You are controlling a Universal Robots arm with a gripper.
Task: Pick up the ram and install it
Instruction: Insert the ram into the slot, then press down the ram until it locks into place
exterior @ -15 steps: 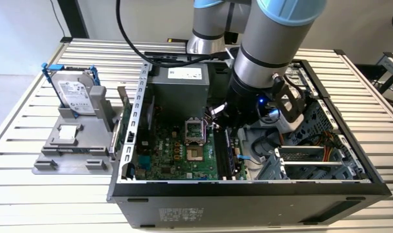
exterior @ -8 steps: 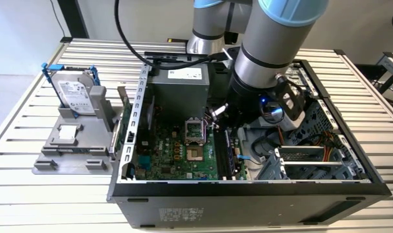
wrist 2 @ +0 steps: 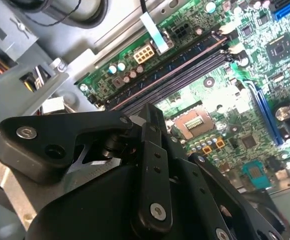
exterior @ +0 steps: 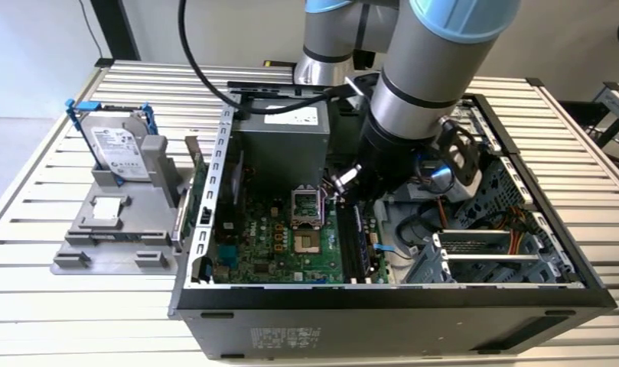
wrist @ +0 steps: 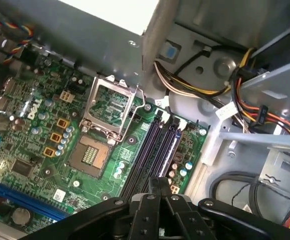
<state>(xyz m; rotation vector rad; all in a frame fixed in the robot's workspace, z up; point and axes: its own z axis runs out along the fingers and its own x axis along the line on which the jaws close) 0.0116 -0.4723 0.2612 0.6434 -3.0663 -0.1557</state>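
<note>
Can see the gripper (wrist: 159,186) low inside the open case (exterior: 391,297), just over the long slots (wrist: 147,150) on the green board (wrist: 45,170). Looks pinched shut, fingers (wrist 2: 151,117) pressed together with nothing sticking out between them. Can spot a thin dark stick, likely the ram (wrist: 173,141), standing in the slot nearest the wires, but cannot tell for sure. Can see a hard drive (exterior: 120,145) upright on the grey stand (exterior: 110,241) outside the case, towards the exterior view's left
</note>
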